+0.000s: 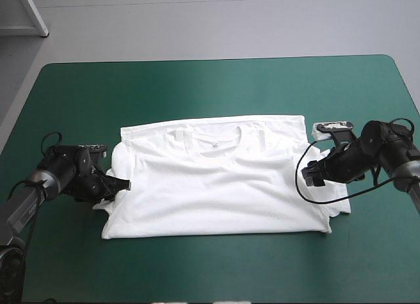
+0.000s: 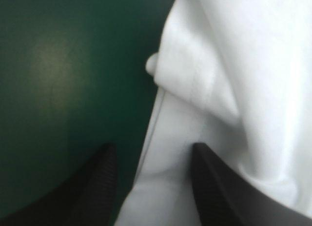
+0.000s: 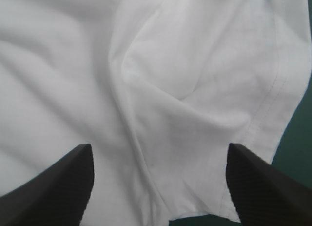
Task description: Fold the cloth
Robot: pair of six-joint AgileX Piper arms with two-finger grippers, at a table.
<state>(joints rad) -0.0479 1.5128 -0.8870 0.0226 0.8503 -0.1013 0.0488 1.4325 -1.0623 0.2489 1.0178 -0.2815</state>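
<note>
The white T-shirt (image 1: 216, 186) lies spread flat in the middle of the table, front up, collar toward the far edge. My left gripper (image 1: 123, 184) sits low at the shirt's left side by the bunched sleeve. In the left wrist view this gripper (image 2: 152, 150) is open, with the shirt's (image 2: 243, 65) edge lying between its fingers. My right gripper (image 1: 308, 176) rests at the shirt's right side over the sleeve. The right wrist view shows that gripper (image 3: 160, 150) wide open above wrinkled white fabric (image 3: 73, 65) and a sleeve hem (image 3: 273, 104).
The teal-green cover (image 1: 216, 87) shows bare between the collar and the table's far edge. A bare strip (image 1: 216, 264) also runs along the near edge below the shirt's hem. In the left wrist view, cover (image 2: 58, 65) lies beside the shirt.
</note>
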